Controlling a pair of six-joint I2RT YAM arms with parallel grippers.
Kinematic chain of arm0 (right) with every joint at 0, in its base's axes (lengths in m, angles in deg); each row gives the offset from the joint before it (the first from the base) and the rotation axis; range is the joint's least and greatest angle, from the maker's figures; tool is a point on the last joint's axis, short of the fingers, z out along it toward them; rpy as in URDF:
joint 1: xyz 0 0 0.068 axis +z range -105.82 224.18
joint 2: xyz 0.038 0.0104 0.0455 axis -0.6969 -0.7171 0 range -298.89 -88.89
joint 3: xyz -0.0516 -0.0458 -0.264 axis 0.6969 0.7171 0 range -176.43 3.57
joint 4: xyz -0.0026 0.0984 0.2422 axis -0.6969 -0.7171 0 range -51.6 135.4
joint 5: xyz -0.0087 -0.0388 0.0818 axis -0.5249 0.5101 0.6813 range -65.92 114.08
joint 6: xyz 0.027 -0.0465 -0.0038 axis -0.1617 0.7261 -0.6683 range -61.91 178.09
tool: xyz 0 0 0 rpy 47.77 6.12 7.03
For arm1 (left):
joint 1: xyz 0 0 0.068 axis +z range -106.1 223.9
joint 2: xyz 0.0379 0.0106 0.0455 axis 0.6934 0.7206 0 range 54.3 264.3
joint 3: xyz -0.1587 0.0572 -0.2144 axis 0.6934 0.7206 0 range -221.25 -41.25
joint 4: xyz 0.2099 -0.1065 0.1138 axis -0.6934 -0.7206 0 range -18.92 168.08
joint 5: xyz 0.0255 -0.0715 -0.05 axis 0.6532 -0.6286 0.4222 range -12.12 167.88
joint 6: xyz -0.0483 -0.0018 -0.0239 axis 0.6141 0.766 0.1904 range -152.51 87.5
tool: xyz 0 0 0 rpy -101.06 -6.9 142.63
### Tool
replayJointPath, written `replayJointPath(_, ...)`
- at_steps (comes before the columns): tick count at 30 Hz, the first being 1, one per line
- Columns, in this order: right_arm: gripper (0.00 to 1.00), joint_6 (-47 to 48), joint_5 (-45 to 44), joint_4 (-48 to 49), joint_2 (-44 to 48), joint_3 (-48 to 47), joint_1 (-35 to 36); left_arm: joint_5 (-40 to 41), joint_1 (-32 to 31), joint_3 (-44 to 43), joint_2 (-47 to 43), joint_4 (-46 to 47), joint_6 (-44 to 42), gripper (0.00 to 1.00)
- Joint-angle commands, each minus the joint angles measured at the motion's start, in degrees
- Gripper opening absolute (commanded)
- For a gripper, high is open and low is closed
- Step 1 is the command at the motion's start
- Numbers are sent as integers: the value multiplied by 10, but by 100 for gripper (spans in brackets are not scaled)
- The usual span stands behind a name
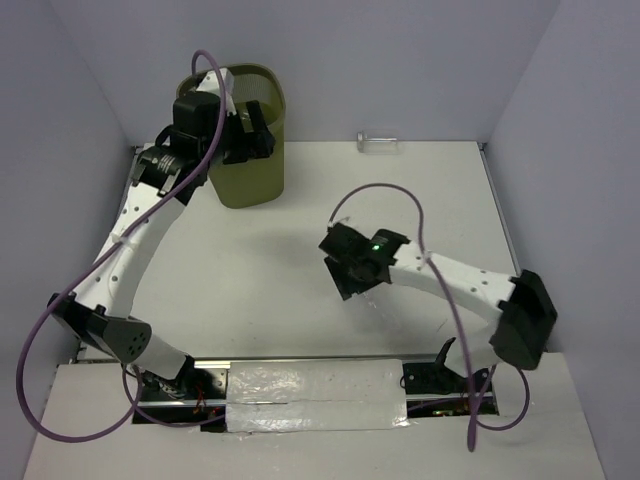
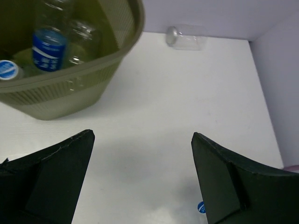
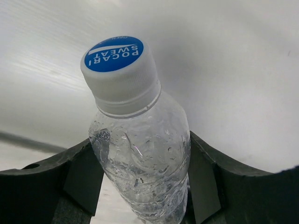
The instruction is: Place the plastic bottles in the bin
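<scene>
Between the right jaws, a blue-capped bottle [image 3: 140,158] is pinched.

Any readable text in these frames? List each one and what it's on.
"POCARI SWEAT": white letters on the blue top of the cap of the bottle, upside down in the right wrist view.
Tiny print along that cap's upper edge: too small to read.
Blue label and blue cap on the bottles inside the bin: white marks, too blurred to read.
Nothing else legible.

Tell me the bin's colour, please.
The bin is olive green, clearest in the top external view.
</scene>
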Motion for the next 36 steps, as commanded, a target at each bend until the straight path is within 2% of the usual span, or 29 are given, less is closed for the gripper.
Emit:
replayJointPath(1, 58, 16, 34, 47, 111, -49, -8, -103, 1, -25, 30, 5, 48, 98)
replayJointPath(8, 59, 12, 148, 147, 204, -40, -55, -311, 2, -7, 87, 80, 126, 98)
replayJointPath(11, 60, 5, 213, 185, 222, -21, -72, -406, 2, 30, 91, 143, 172, 98)
replayJointPath(15, 60, 2, 270, 212, 226, -9, -81, -482, 1, 84, 80, 249, 239, 98)
replayJointPath(17, 60, 2, 285, 223, 228, -3, -85, -496, -1, 100, 74, 256, 246, 98)
replayJointPath(22, 62, -2, 309, 235, 230, 6, -96, -490, -9, 99, 65, 174, 180, 98)
replayJointPath(25, 62, -2, 313, 238, 225, 7, -99, -495, -18, 128, 49, 153, 163, 98)
replayJointPath(31, 62, -14, 326, 253, 217, 13, -113, -490, -32, 196, -2, 181, 187, 98)
replayJointPath(36, 62, -18, 338, 259, 209, 12, -115, -491, -48, 217, -16, 195, 196, 98)
